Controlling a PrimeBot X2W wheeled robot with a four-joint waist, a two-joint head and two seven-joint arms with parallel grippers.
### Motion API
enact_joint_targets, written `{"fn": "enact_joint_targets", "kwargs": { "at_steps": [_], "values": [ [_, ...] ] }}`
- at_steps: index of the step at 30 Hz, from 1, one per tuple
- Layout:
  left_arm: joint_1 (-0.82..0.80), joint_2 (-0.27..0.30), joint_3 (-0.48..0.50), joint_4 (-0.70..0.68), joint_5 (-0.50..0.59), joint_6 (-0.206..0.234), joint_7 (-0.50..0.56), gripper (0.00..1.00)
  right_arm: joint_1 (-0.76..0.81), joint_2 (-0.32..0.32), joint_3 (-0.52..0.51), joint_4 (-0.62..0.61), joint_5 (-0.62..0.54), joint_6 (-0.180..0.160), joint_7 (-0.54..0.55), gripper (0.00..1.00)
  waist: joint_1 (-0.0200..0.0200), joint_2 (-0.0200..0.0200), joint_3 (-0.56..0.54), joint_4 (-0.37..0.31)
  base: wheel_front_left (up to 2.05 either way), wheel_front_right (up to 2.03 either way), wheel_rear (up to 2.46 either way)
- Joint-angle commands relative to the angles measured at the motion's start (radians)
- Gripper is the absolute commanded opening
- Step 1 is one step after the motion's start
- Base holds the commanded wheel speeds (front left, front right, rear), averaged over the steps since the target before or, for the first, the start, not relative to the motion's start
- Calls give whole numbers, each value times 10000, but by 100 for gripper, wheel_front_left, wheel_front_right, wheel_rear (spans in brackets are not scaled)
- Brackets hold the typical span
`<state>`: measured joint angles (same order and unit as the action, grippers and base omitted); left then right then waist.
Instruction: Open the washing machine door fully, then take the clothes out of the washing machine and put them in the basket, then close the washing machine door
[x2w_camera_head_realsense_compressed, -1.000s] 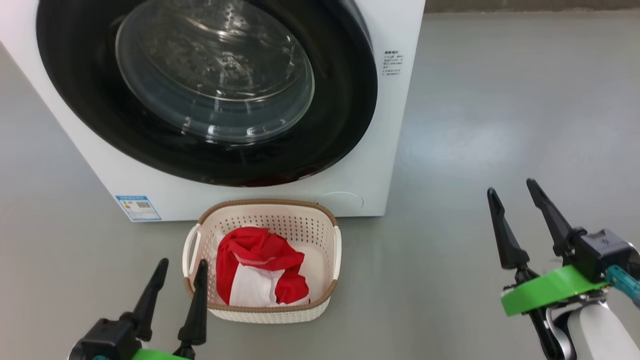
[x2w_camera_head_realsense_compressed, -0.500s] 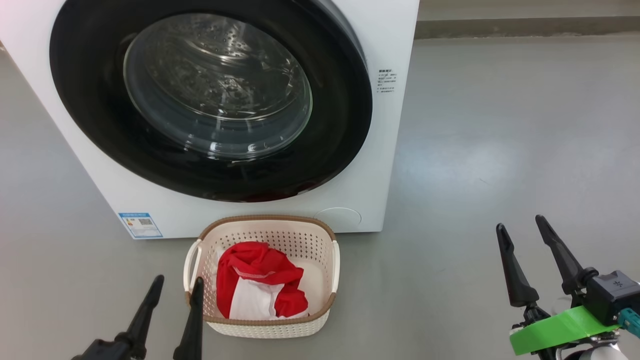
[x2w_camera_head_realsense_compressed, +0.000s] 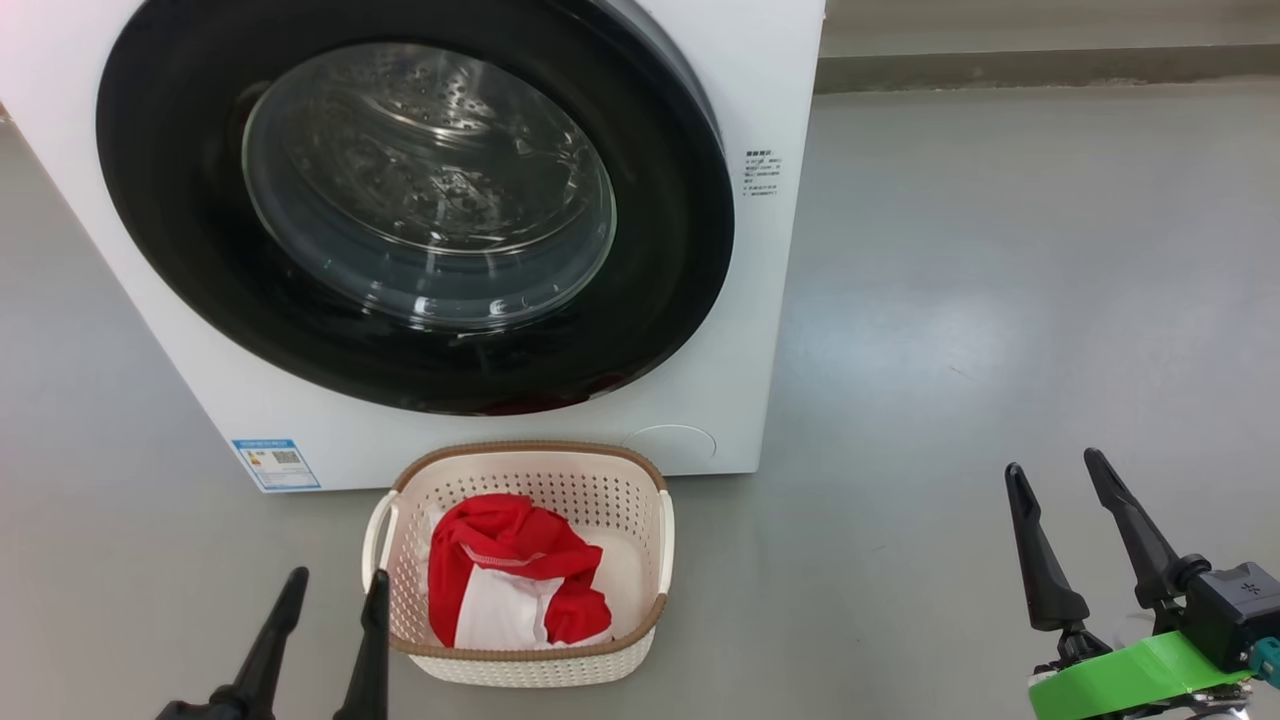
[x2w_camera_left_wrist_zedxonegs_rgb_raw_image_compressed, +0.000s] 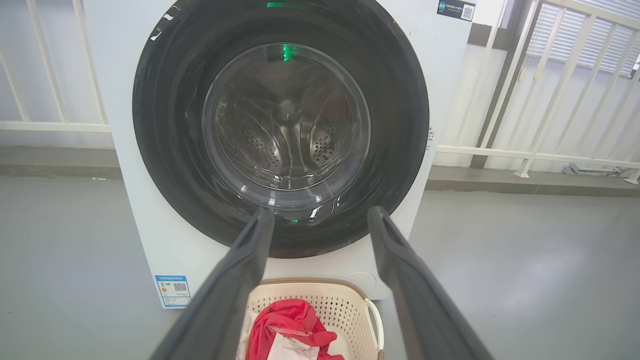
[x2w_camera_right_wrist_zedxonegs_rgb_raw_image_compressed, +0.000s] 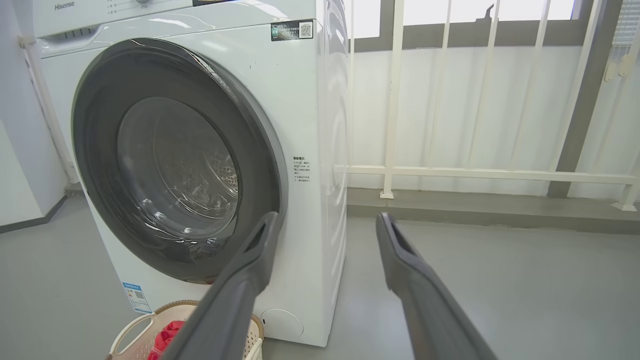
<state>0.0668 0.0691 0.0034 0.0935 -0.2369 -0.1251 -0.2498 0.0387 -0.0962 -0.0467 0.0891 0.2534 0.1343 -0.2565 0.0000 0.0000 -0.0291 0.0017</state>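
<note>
You've got the big white front-loading washing machine on the grey floor, with its round black-rimmed glass door shut flush. The small cream perforated plastic basket with the brown rim sits just in front of it, red-and-white fabric clothes inside. Left gripper is just beside the basket, right gripper well apart from it. Both sets of fingers are spread and empty.

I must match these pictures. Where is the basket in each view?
Head view: basket, bottom centre.
Left wrist view: basket, bottom centre, cut by the edge.
Right wrist view: basket, bottom left corner, cut off.
Shared landmark: blue label on the washing machine, near the basket's left side.
</note>
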Motion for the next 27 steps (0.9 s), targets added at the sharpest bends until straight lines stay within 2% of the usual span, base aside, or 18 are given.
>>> {"fn": "enact_joint_targets", "kwargs": {
  "at_steps": [1,10,11,18,22,27],
  "values": [
    [-146,10,432,-339,169,-55,-120,100,-202,-173,252,-289,-54,-36,-53,100,0,0,12,-10,0,0,0],
    [-115,-84,517,-560,172,-55,-120,100,-266,-173,413,-157,2,-36,-53,100,0,0,13,-65,0,0,0],
    [-2,-178,167,-231,160,2,6,0,3,14,208,97,5,2,2,0,0,0,14,-64,0,0,0],
    [3,-248,92,257,-114,14,137,0,12,189,285,615,271,1,79,0,2,0,19,-65,0,0,0],
    [-46,-244,124,289,-564,12,252,0,-28,195,256,636,712,0,197,0,18,0,11,-63,0,0,0],
    [-121,-240,162,346,-1121,11,393,0,-92,202,222,683,1258,-2,341,0,1,0,38,-61,0,0,0]
  ]
}}
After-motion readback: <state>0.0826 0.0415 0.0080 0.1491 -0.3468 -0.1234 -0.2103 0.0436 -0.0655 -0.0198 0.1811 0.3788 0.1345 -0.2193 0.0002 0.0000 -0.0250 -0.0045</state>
